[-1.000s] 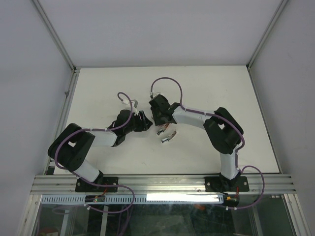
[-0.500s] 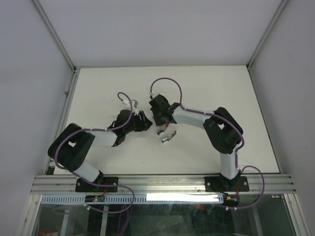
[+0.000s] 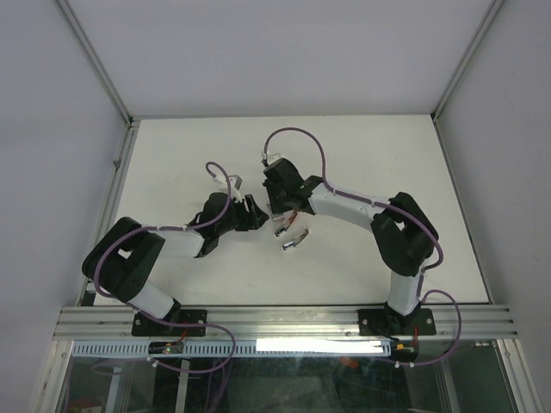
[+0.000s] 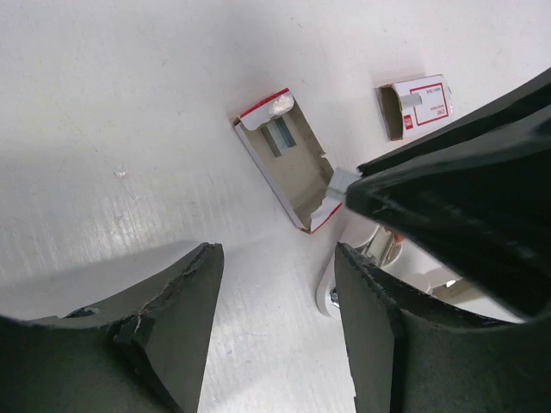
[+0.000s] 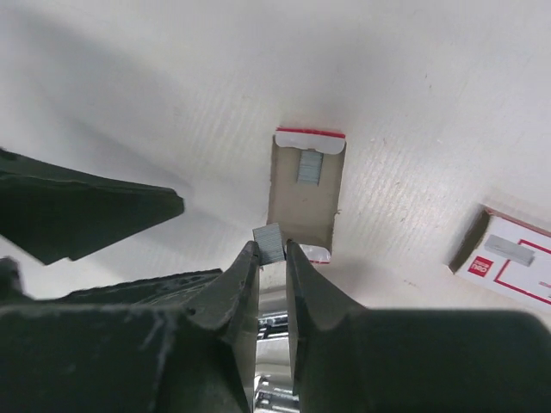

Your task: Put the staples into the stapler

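Right wrist view: right claw [image 5: 271, 251] clenched on a short silvery staple strip [image 5: 269, 241], pinched between the two dark fingertips at lower centre of the frame, just over the near end of the open cardboard tray [image 5: 303, 194]. The tray lies flat on the white tabletop [image 5: 129, 69], red-and-white edge at its far end, with another staple strip [image 5: 308, 166] lying inside near that end. The red-and-white box sleeve [image 5: 510, 258] sits apart at the right edge of the frame, with a small grey strip on top of it. A dark finger of the other arm pokes in from the left edge. Left wrist view: left claw [image 4: 275, 254] released, fingers spread at the bottom of the frame with only bare tabletop between them, holding nothing. The tray is above centre, the sleeve at upper right, and the right claw comes in from the right with the strip at its tip, touching the tray's near corner or just above it, can't tell which. Top view: both claws meet near the middle of the tabletop, and the stapler [image 3: 293, 240] lies open just below the right claw, apart from the left one. The sleeve and part of the tray are hidden under the arms here.
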Robot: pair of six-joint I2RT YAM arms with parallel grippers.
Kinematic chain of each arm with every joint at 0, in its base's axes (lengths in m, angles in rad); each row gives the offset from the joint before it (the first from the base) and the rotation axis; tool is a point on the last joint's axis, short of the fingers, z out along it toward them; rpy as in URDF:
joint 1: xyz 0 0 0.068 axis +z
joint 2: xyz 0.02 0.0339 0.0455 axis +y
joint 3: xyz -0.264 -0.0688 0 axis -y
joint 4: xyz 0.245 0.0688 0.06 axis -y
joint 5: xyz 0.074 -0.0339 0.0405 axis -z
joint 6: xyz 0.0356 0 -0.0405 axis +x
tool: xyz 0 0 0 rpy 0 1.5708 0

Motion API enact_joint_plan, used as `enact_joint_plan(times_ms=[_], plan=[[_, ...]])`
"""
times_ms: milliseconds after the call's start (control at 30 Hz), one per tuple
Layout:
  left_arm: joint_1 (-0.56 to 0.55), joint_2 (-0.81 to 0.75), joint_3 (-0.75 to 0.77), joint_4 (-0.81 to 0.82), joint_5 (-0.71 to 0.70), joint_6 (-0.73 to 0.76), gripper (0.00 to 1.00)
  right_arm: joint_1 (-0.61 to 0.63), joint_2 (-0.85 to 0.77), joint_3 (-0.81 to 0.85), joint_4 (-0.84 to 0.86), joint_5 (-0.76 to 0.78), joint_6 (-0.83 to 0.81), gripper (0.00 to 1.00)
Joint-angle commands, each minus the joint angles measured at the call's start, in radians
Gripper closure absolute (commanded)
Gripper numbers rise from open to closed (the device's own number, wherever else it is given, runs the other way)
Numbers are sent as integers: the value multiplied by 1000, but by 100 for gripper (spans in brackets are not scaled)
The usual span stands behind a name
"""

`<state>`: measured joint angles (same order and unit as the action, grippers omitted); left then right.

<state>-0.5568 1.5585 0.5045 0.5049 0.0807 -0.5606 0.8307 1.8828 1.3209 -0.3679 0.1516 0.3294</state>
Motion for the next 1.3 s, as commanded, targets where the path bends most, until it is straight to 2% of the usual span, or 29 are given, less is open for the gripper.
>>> enact_joint_plan(times_ms=[0,267,433,667,933,1267], plan=[[-5,-56,-16,83,50,12,43,-2,-139,21,36,-11,-19,83],[-43,-44,-8,124,143,19,35,-11,-277,-61,40,-33,-10,83],[-83,12,21,153,180,12,34,-38,-406,-155,33,-73,-2,83],[-112,102,65,140,162,-10,35,-76,-547,-259,6,-89,3,82],[-155,134,81,94,140,-45,35,-109,-609,-304,-7,-94,2,82],[-252,133,45,118,93,-171,35,-120,-642,-336,-11,-93,4,82]])
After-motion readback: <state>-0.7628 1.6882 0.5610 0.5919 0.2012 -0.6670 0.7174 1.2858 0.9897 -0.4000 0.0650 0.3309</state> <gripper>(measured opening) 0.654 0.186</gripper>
